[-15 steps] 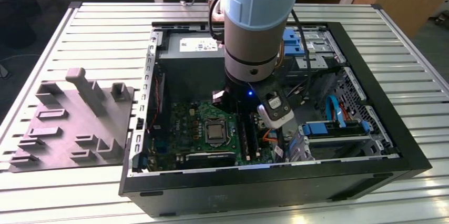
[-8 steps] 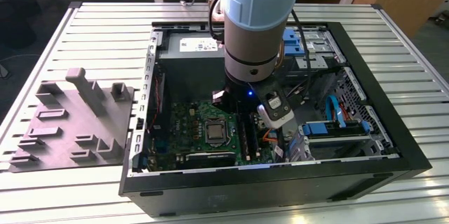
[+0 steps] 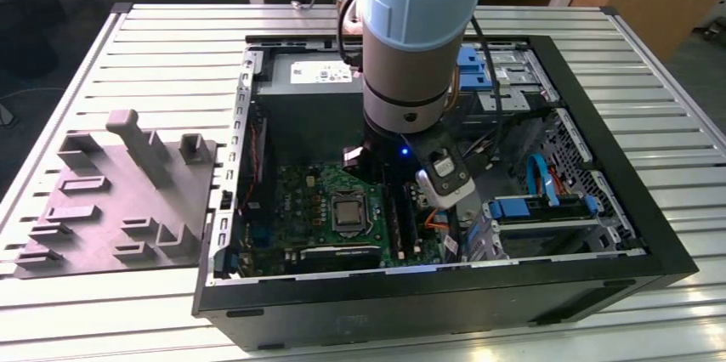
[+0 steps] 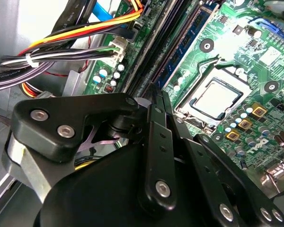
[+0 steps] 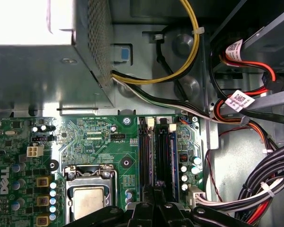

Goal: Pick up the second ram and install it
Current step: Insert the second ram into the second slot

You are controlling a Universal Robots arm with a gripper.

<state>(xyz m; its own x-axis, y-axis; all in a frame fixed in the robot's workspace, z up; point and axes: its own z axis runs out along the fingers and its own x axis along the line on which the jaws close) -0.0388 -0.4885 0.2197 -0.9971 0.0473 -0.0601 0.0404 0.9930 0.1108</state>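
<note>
the second ram (image 5: 167, 158) is sitting upright in a slot on the motherboard (image 5: 94, 137), beside the empty black slot (image 5: 144, 156) and near the CPU socket (image 4: 217, 97). The gripper (image 4: 156, 92) is hovering at the stick, jaws drawn narrow, almost together; can't tell whether they're pinching the board. The open case (image 3: 454, 294) is lying on the table (image 3: 170, 48). Risk: pressing one end only could be leaving the stick tilted and half-seated, or straining the slot.

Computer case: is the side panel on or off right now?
Off. In the exterior view the computer case lies on its side with no panel covering it, and the motherboard inside is exposed.
</note>
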